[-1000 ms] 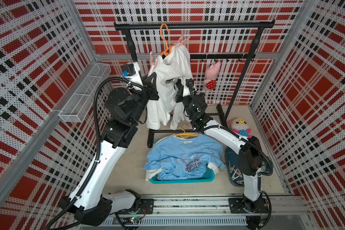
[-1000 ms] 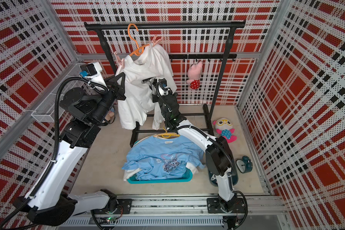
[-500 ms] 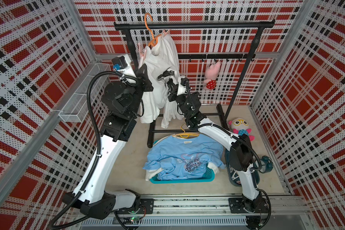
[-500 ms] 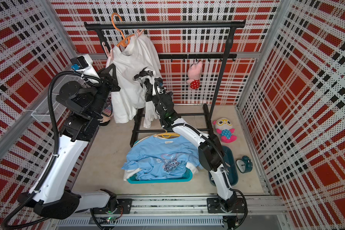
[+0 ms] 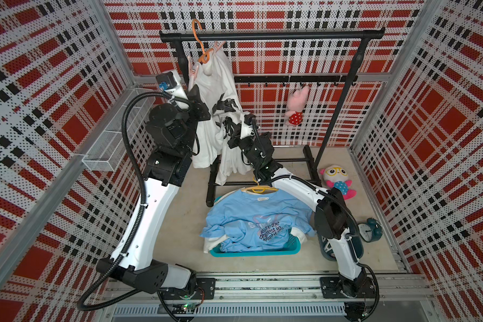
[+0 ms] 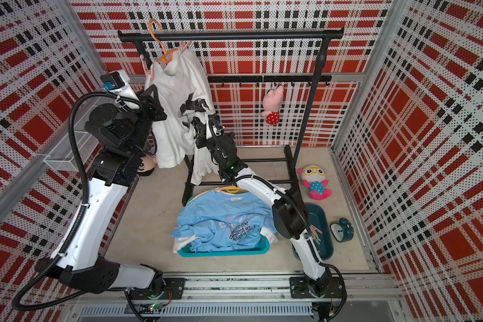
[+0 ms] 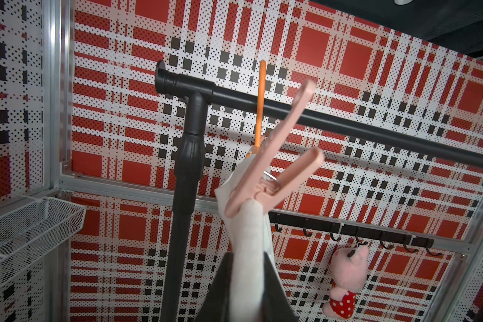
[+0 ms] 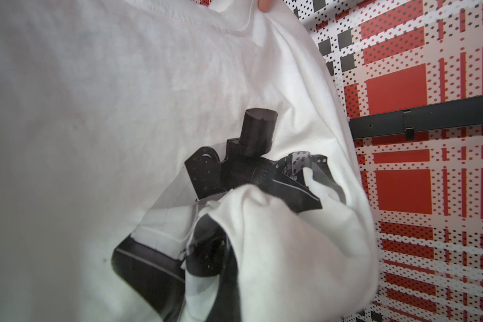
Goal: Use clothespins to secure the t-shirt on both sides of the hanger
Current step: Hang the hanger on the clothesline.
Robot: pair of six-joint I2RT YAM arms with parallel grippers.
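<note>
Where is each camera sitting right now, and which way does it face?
Top views: high in front, facing down and back at the clothes rack; left arm and right arm show.
Left wrist: looks up the white t-shirt to a pink clothespin, orange hanger and rack; dark jaws at the edge.
Right wrist: close against that t-shirt; jaws unclear.
All views share the t-shirt.

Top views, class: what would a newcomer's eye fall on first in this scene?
The white t-shirt on an orange hanger, held high near the left end of the black rail against red plaid walls. In the left wrist view a pink clothespin is clamped on its white cloth. In front, a blue t-shirt lies heaped over a teal basket.
</note>
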